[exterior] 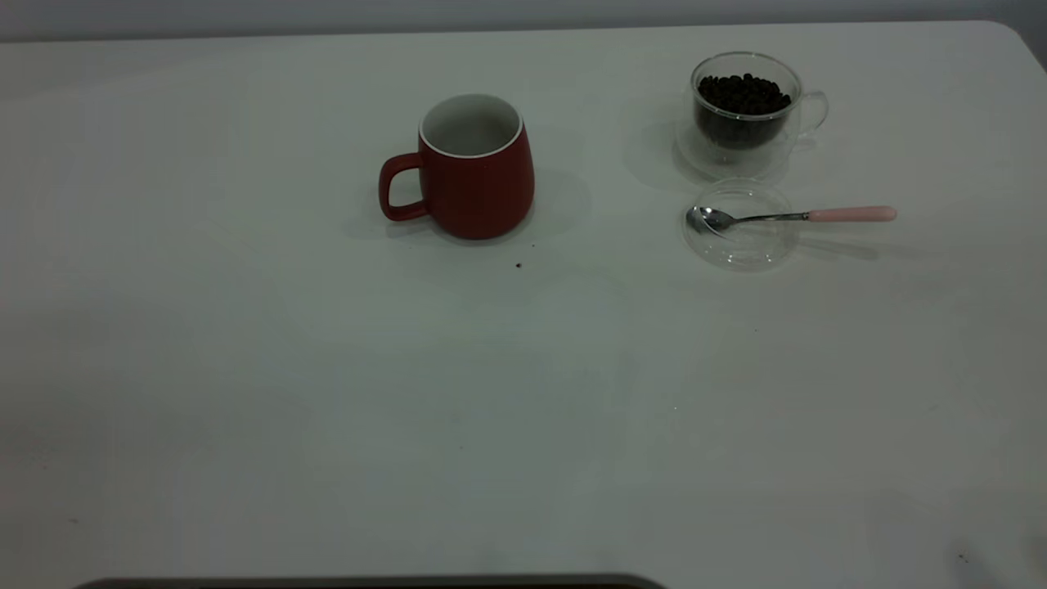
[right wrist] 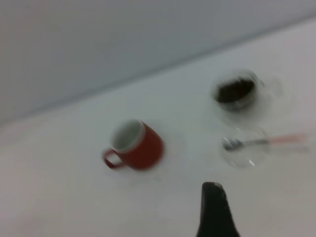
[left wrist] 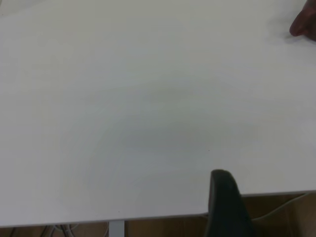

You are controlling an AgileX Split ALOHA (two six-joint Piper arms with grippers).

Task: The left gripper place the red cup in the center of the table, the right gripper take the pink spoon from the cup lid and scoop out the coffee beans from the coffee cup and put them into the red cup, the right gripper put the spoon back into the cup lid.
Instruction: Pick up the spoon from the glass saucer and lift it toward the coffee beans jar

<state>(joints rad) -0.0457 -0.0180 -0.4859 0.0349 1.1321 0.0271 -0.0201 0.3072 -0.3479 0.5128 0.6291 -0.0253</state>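
Observation:
The red cup (exterior: 474, 168) stands upright near the middle of the white table (exterior: 327, 393), handle to the left and white inside bare. To its right the clear coffee cup (exterior: 744, 114) holds a heap of coffee beans (exterior: 743, 94). Just in front of it lies the cup lid (exterior: 740, 237) with the pink spoon (exterior: 785, 217) across it, bowl inside, handle pointing right. Neither arm appears in the exterior view. My right gripper (right wrist: 213, 207) hovers well back from the red cup (right wrist: 136, 145) and lid (right wrist: 245, 148). My left gripper (left wrist: 224, 197) is over the table's edge, far from the cup (left wrist: 303, 24).
A small dark speck (exterior: 519, 265) lies just in front of the red cup. A dark strip (exterior: 368, 582) runs along the near border of the exterior view. In the left wrist view the table edge (left wrist: 148, 216) shows, with cables and brown floor below.

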